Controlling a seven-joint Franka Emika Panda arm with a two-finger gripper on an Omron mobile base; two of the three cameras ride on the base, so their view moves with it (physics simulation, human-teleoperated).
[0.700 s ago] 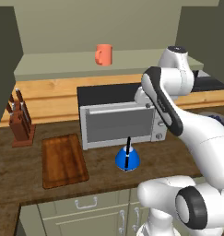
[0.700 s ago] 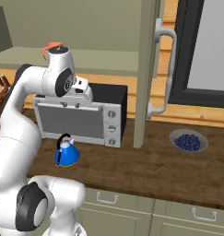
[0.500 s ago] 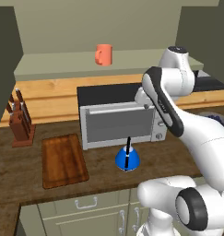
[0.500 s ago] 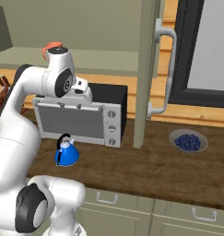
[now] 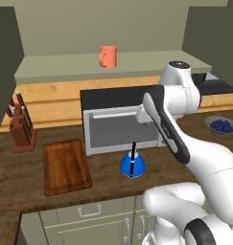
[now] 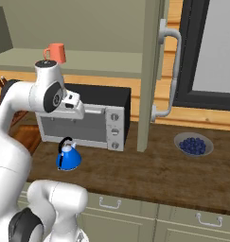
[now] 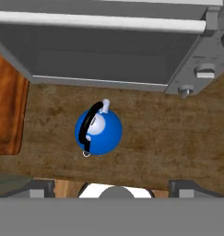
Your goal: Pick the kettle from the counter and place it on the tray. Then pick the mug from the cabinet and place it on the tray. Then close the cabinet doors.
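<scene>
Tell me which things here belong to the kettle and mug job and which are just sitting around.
Part of the job: kettle, tray, mug, counter, cabinet, cabinet door.
Just lying about: toaster oven, knife block, bowl of blueberries.

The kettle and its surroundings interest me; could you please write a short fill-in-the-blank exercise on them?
1. The kettle stands on the ____, in front of the toaster oven.
2. The mug sits on the shelf inside the ____.
3. The tray holds ____.
4. The bowl holds blue ____.

Missing words: counter; cabinet; nothing; berries
</scene>
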